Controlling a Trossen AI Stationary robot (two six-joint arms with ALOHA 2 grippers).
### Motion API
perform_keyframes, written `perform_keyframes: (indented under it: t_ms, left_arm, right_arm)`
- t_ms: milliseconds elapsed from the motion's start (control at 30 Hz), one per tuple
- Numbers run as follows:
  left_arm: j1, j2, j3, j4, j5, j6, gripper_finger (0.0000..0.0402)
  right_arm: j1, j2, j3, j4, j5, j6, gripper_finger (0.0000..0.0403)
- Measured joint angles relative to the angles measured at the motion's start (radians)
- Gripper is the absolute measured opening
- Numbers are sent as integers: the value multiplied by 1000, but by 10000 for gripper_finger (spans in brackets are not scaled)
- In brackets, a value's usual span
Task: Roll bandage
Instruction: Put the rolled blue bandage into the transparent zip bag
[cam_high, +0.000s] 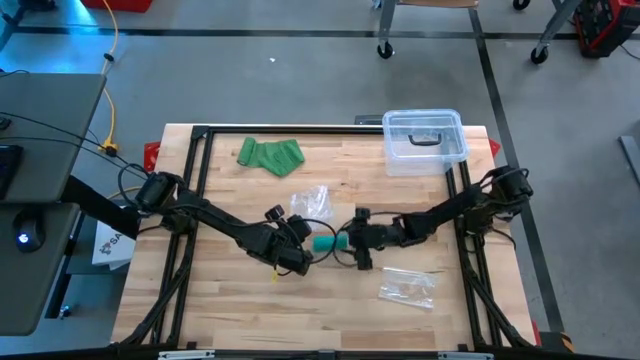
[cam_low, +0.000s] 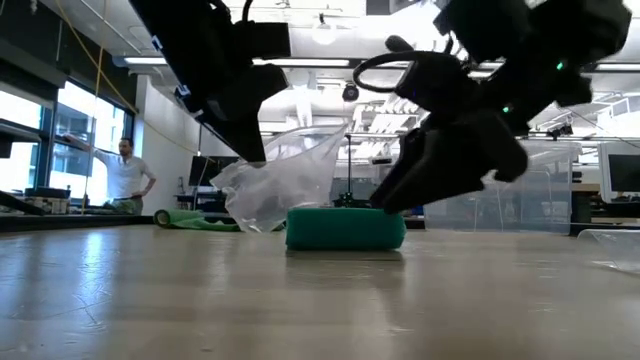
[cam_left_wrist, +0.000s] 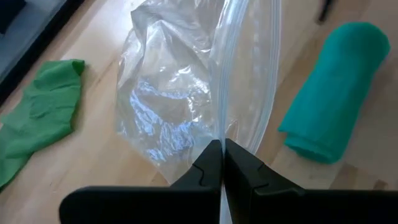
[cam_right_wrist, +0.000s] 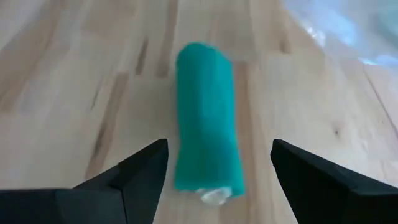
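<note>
**Bag pinched, roll between open fingers**

From my remote station, I saw the loose green bandage (cam_high: 271, 155) lying crumpled and soft near the far left of the wooden table (cam_high: 220, 300). The left gripper (cam_left_wrist: 221, 163) was clamped tight on the edge of a clear, crinkled plastic bag (cam_left_wrist: 180, 93), its jaws fully together on the film. Just beside it lay the rolled teal bandage (cam_high: 327, 242), a neat fabric cylinder resting on the planks at mid-table. The right gripper (cam_right_wrist: 217, 165) stood with jaws spread wide on either side of the roll's end, not touching it. A clear plastic box (cam_high: 425, 140) sat at the far right.
</note>
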Motion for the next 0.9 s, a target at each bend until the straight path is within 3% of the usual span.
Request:
perform_keyframes:
  t_ms: [167,333,433,733,900]
  left_arm:
    - [0,0,0,1,15,0,0]
    - [1,0,0,8,29,0,0]
    - [0,0,0,11,30,0,0]
    - [0,0,1,19,29,-8,0]
    - [0,0,1,46,28,-8,0]
  right_arm:
    - [-55,51,-26,111,-143,7,279]
    - [-61,113,5,112,-171,27,267]
    - [-61,113,6,120,-171,47,226]
    - [-46,74,6,74,-189,117,38]
    - [23,-63,6,-18,-152,158,20]
